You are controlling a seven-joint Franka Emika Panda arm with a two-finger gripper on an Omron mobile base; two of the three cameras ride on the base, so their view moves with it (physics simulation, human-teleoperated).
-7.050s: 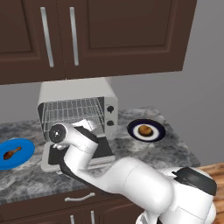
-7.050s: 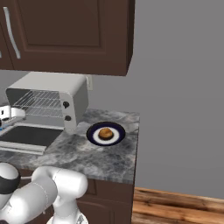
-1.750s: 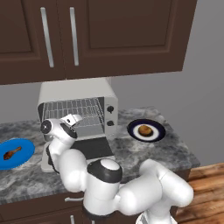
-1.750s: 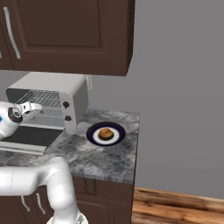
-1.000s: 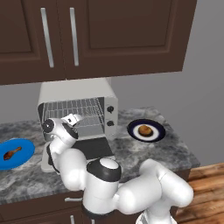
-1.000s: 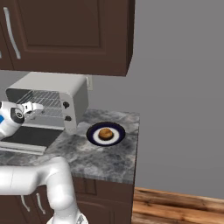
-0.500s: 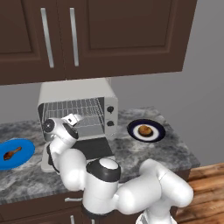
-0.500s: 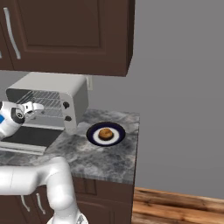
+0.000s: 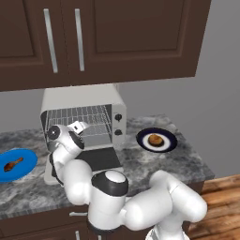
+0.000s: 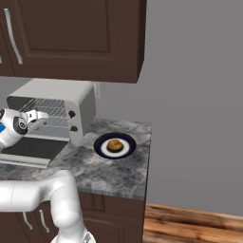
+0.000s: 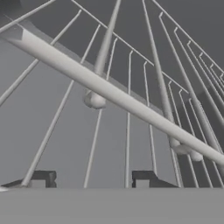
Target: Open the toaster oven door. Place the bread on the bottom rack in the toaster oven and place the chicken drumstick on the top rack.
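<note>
1. Setting: a simulated kitchen with dark wood cabinets [image 9: 117, 37] hanging above a grey stone counter [image 9: 154, 161].
2. The toaster oven [image 9: 79, 119] is standing on that counter with the toaster oven door [image 9: 101, 159] lying open and flat, just below the claw [image 9: 78, 126].
3. The claw is sitting at the oven mouth, its fingertips [image 11: 142, 179] apart and pointing at the front bar of a wire shelf [image 11: 109, 94]; which shelf cannot be told. Nothing is showing between the jaws, and whether they are pinching the bar cannot be told.
4. The bread [image 9: 155, 139] is resting on a dark plate [image 9: 169, 145], well off to the claw's right.
5. The chicken drumstick [image 9: 13, 164] is lying on a blue plate [image 9: 26, 157], off to the claw's left.
6. Judgement: the step in hand appears to be drawing a shelf outward. Doing it well calls for centring the bar between the fingers and pulling level and straight.
</note>
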